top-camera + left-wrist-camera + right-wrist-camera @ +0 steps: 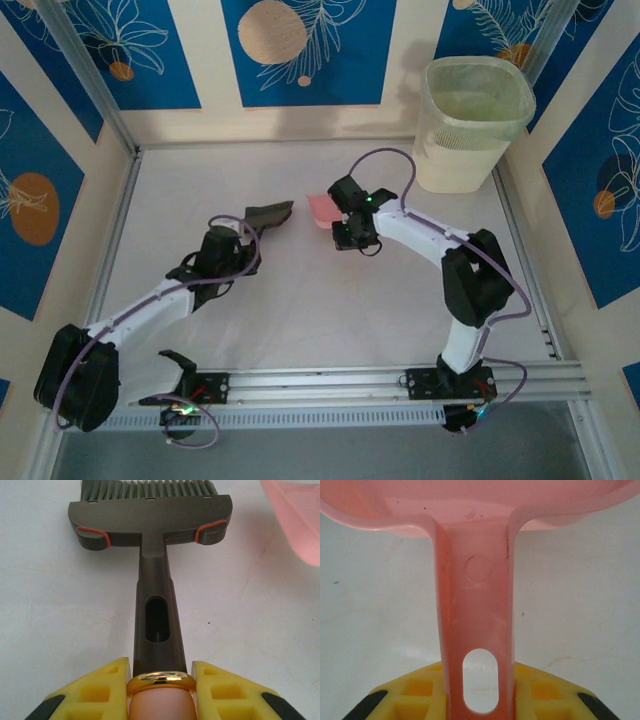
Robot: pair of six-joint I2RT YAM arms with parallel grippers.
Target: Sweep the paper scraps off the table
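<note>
Yellow left fingers clamp the thin handle of the dark brush, and the right fingers pinch the handle of the pink dustpan. Brush and pan face each other, just apart, over the tabletop. Where the paper scraps lie cannot be told. Likely feather-light and crumpled, they suit gentle sweeping, not pinching.

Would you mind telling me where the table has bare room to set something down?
Bare table lies in the far-left corner, between the back wall and the brush, and near the front rail between the left arm and right arm. It is crowded mid-table, where brush and dustpan meet, and by the waste bin.
</note>
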